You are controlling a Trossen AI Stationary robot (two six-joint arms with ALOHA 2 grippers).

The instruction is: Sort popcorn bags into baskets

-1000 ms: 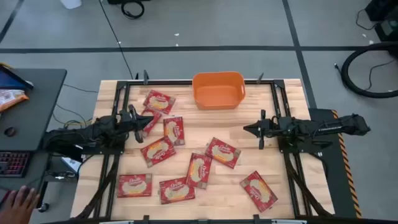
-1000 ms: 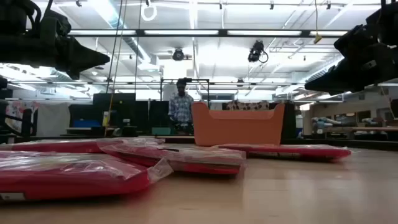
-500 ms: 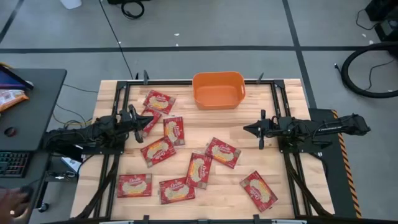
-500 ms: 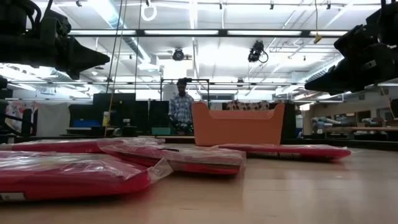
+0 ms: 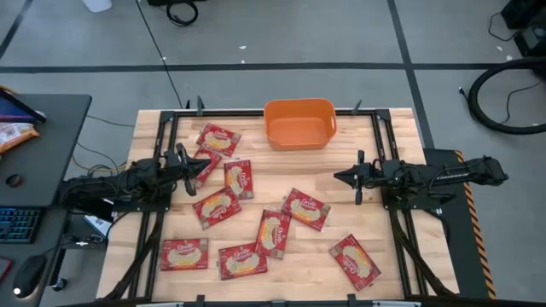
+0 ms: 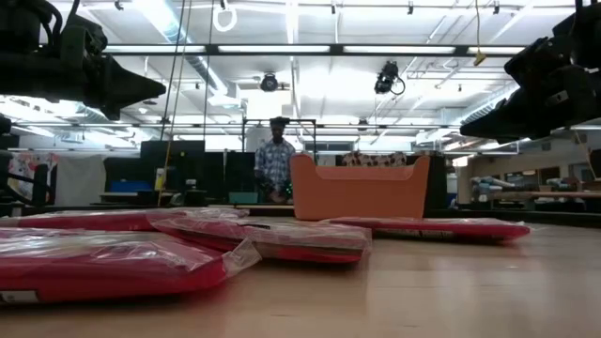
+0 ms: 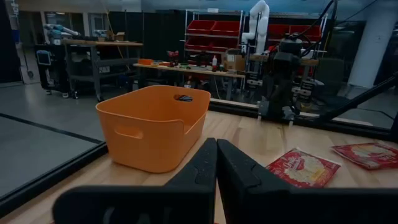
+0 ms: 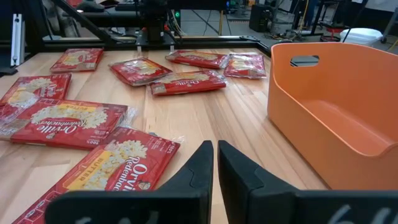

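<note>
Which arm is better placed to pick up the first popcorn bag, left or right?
Probably the left. Its hand hovers shut beside a cluster of popcorn bags, one right next to it. The right hand, also shut, hangs over bare table, its nearest bag farther off.

I see the bin (image 5: 299, 123) at the table's (image 5: 392, 256) far edge, centre | popcorn bags (image 5: 256, 213) spread flat on the table in front of it, mostly left and middle | my left gripper (image 5: 189, 170) over the left side, beside the bags | my right gripper (image 5: 343, 177) over the right side, well apart from them
</note>
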